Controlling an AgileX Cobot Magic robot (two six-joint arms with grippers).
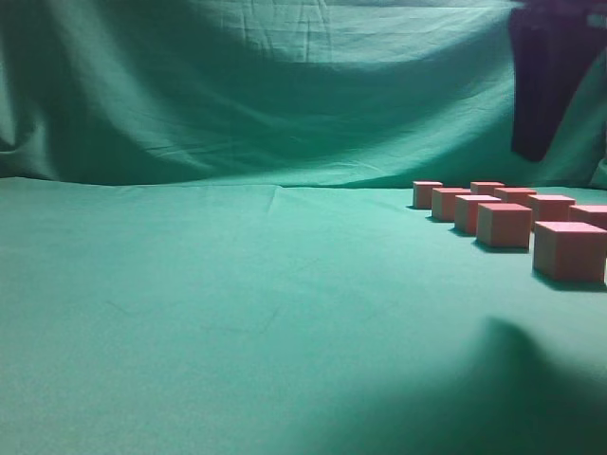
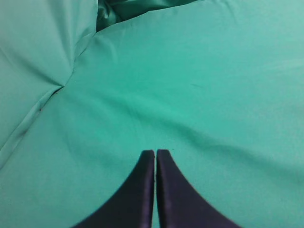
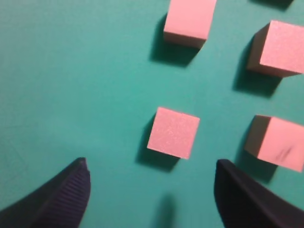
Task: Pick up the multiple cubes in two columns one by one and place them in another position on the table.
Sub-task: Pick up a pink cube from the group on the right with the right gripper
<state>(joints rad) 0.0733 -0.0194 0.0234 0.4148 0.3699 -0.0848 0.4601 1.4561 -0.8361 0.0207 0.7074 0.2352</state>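
Cubes [image 3: 173, 132] look light, stiff, matte; pinch flat opposite faces; right gripper [image 3: 151, 190] spread above one, left gripper [image 2: 155, 156] pressed together

- The exterior view sits low, almost at cube height, looking along the worktop [image 1: 237, 313] toward the cloth backdrop [image 1: 285, 85]; the cubes [image 1: 504, 225] line up at its right side.
- The left wrist view looks steeply down past its end effector [image 2: 155, 154] at bare cloth, close to the surface.
- The right wrist view looks nearly straight down from close above, its end effector [image 3: 152, 178] framing the picture's bottom.
- The right wrist and exterior views share the cubes; the left wrist view shares only the cloth.
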